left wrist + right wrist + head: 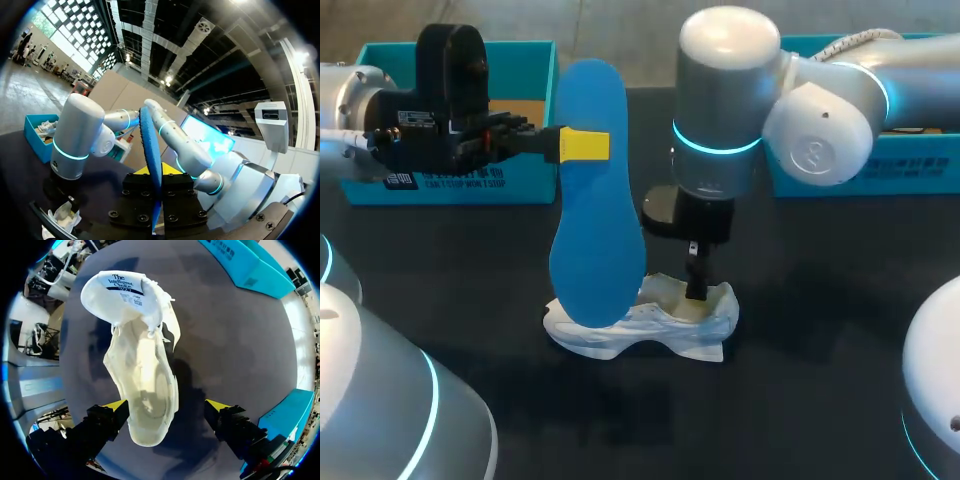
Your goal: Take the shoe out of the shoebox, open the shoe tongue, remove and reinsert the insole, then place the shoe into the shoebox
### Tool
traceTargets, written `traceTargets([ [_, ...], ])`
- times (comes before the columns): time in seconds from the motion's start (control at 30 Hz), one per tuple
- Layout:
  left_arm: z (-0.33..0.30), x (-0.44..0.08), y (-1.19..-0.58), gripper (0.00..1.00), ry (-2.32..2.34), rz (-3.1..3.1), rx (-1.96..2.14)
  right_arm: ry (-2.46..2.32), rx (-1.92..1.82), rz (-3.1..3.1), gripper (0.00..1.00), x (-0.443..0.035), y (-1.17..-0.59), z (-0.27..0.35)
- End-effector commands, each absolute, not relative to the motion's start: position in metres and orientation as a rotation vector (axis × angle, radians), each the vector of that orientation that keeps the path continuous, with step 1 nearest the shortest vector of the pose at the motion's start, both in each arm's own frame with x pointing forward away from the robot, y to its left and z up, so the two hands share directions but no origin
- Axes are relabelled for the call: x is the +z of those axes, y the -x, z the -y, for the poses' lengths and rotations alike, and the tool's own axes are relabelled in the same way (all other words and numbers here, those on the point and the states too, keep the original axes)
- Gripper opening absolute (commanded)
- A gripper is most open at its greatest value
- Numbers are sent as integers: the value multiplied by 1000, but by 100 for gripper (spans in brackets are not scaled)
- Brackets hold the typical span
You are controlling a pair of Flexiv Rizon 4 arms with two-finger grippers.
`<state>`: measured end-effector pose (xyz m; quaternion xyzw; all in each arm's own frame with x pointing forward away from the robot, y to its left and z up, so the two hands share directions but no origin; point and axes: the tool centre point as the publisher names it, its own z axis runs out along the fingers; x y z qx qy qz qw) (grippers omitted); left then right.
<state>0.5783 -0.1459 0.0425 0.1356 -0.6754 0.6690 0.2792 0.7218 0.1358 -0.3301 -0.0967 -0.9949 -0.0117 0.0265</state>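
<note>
Left arm comes in over the left shoebox (450, 185). My left fingers (585, 145) are closed on the blue insole (592, 220), one from each side, gripping it in its upper part. The insole hangs upright, broader end down. In the left wrist view it shows edge-on, running straight out between the two fingers.

The insole's lower end sits over the toe of the shoe (650, 328) in the head view. I cannot tell whether they touch.

The shoe is white and stands on its sole on the dark bench (820, 330), out of both boxes. It lies between the left shoebox and the right shoebox (865, 175), on the side nearer me.

My right arm reaches down from the right. My right fingers (697, 283) are just above the shoe's opening, near the heel, and spread wide, with nothing held. In the right wrist view the yellow tips (116, 405) stand well apart with the heel between them, nearer one finger. I cannot tell if that finger touches it.

The tongue (122, 290) is folded forward toward the toe, label side up. The shoe's inside is open to view, pale and bare.
</note>
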Motion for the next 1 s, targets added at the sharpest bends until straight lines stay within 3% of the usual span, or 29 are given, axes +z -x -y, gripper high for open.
traceTargets([
  [0.03, 147, 41, -578, 0, -363, 1810, 1797, 310, -31, 3071, 100, -329, -716, -134],
  [1.0, 147, 41, -578, 0, -363, 1810, 1797, 229, -103, 3066, 100, -354, -735, -153],
])
